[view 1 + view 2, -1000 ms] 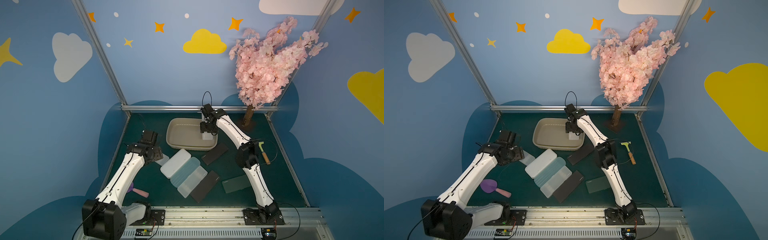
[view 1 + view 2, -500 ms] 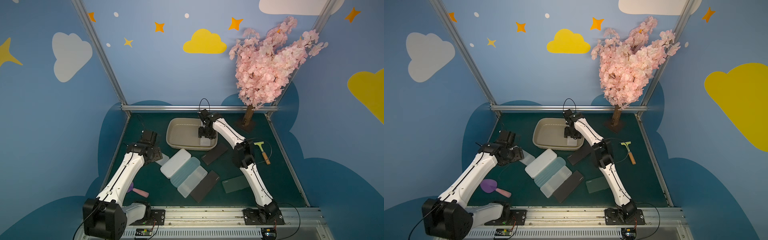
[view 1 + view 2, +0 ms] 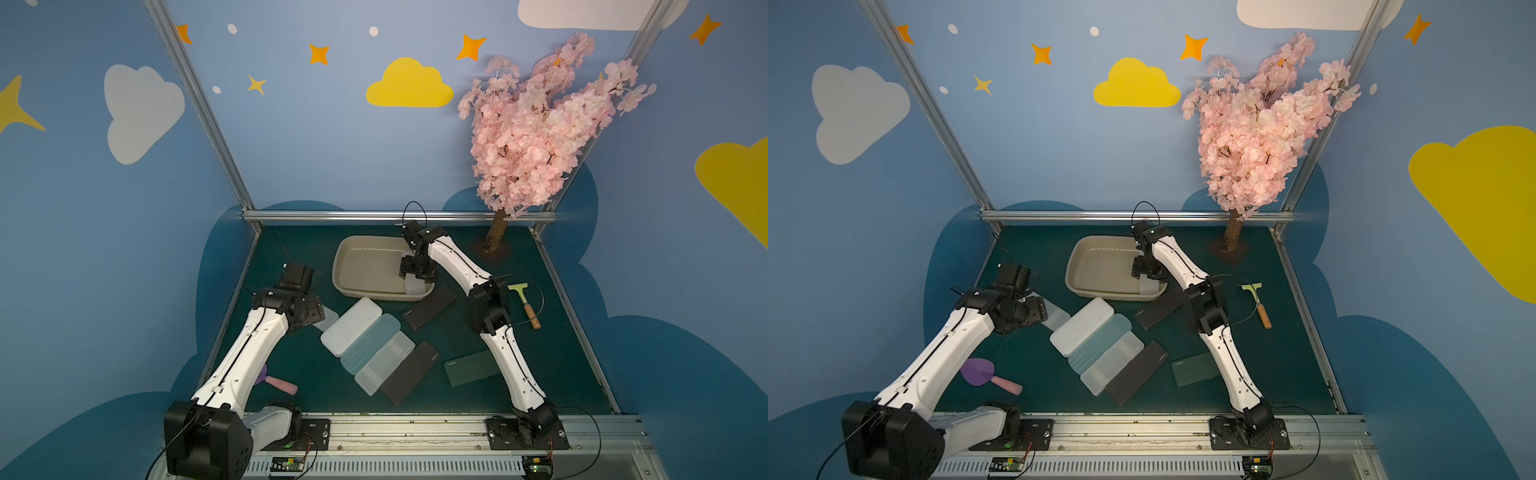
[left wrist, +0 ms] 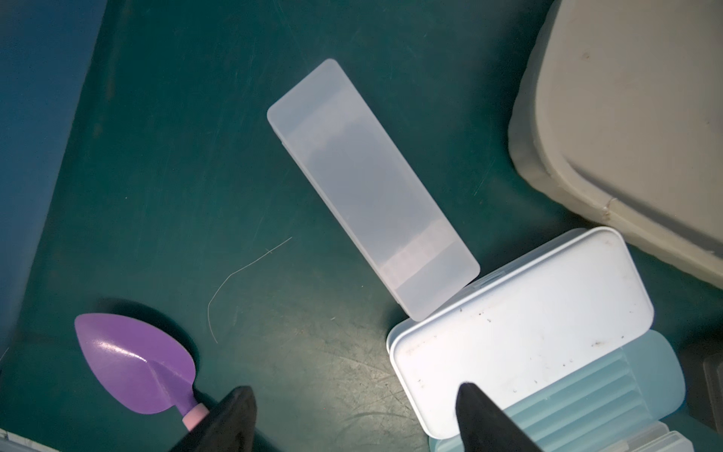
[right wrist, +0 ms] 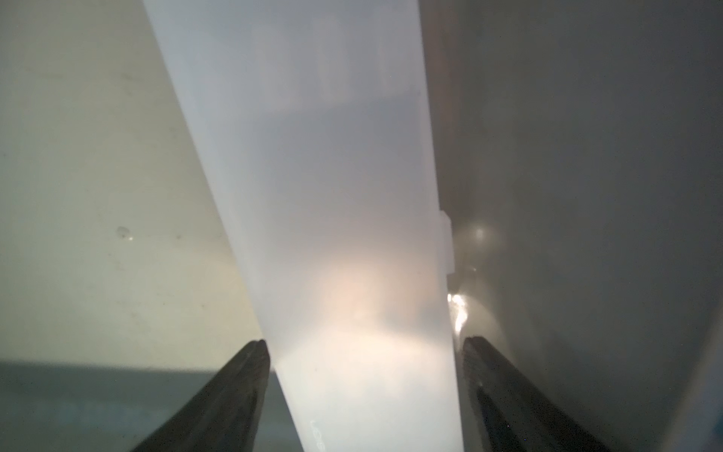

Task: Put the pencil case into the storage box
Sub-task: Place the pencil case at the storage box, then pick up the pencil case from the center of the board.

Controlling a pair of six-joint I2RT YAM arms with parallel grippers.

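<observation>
The frosted pencil case (image 5: pixel 332 195) sits inside the storage box (image 3: pixel 365 270), at the end nearest the right arm and close against the wall. The right hand (image 5: pixel 364 344) straddles it with its jaws released, and a thin gap shows beside 1 finger. The left hand (image 4: pixel 356 395) hangs spread and empty above the tabletop (image 4: pixel 176 156), near a second frosted case (image 4: pixel 371 184).

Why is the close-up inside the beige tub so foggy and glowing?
Right wrist view: the frosted pencil case fills the lens up close, so it blurs, with a warm glare patch; left wrist view: crisp, a small glint on the purple scoop.
</observation>
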